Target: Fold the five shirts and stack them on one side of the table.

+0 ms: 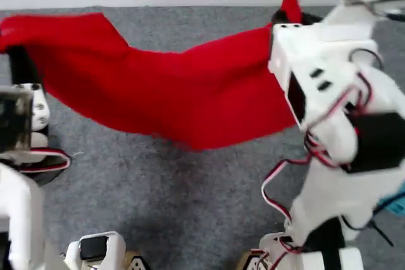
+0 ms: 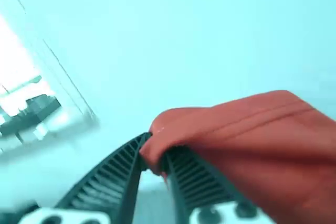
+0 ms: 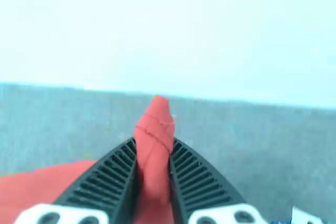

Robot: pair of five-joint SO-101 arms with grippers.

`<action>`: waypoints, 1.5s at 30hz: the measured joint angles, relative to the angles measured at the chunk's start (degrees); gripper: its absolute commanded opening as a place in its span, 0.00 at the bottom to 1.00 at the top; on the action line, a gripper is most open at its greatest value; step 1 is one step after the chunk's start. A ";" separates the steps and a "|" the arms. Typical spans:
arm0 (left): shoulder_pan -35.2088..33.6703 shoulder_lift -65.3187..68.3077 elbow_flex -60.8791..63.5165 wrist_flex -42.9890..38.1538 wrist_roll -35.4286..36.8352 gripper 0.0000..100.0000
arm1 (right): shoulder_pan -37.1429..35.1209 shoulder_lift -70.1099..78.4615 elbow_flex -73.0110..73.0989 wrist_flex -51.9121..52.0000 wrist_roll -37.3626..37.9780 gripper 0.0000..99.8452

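A red shirt [image 1: 183,93] hangs stretched between the two arms above the grey table, sagging in the middle. The left gripper [image 1: 16,52] holds its left end at the far left of the high view. In the left wrist view, the left gripper [image 2: 153,163] is shut on a fold of the red shirt [image 2: 252,140]. The right gripper [image 1: 288,14] pinches the right end at the upper right. In the right wrist view, the right gripper [image 3: 153,174] is shut on a bunched tip of the red shirt [image 3: 154,135].
The grey table surface [image 1: 171,194] lies below the hanging shirt. Arm bases [image 1: 95,251] stand at the near edge. A white wall runs behind the table's far edge. A bit of blue-green fabric [image 1: 393,203] shows at the right edge.
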 measured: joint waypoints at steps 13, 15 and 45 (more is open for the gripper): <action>0.53 0.00 -3.16 -4.04 -3.87 0.02 | 1.93 -7.38 -1.41 -1.41 2.37 0.01; 0.53 0.62 -3.16 -4.04 -3.87 0.02 | 2.11 -6.51 -1.41 -1.41 2.37 0.01; 6.07 1.93 -10.73 -1.49 -9.49 0.02 | 9.23 -18.11 7.91 6.15 2.37 0.01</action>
